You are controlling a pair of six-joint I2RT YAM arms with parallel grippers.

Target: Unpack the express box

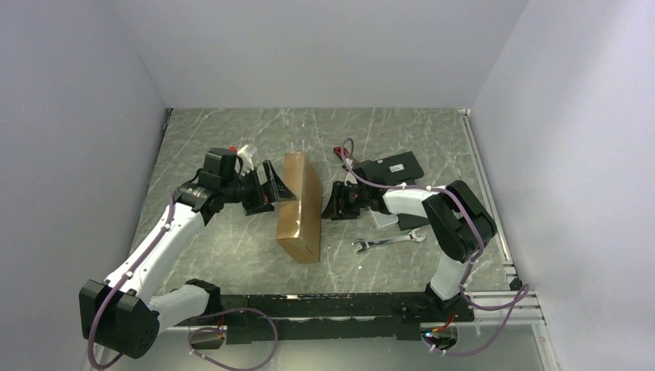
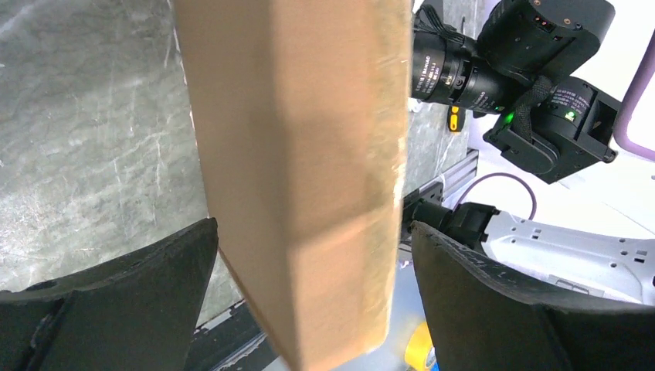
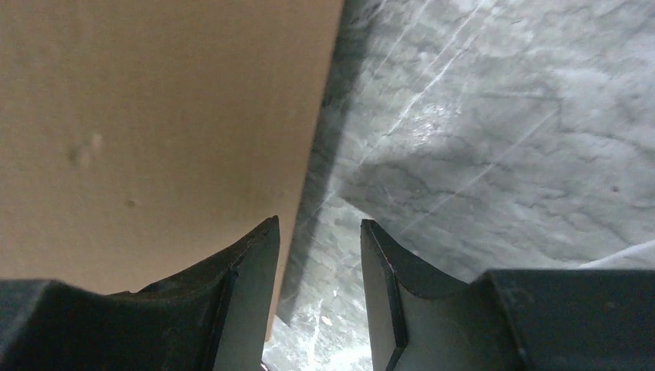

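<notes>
On marbled table (image 1: pixel 232 255), pale walls (image 1: pixel 309 54), express box (image 1: pixel 301 205) on edge, left jaws apart astride it, right jaws narrowly apart

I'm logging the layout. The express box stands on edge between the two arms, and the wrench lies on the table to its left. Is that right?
Not quite. The wrench lies to the right of the express box, not to its left, as the top external view shows. The rest of the statement holds.
</notes>
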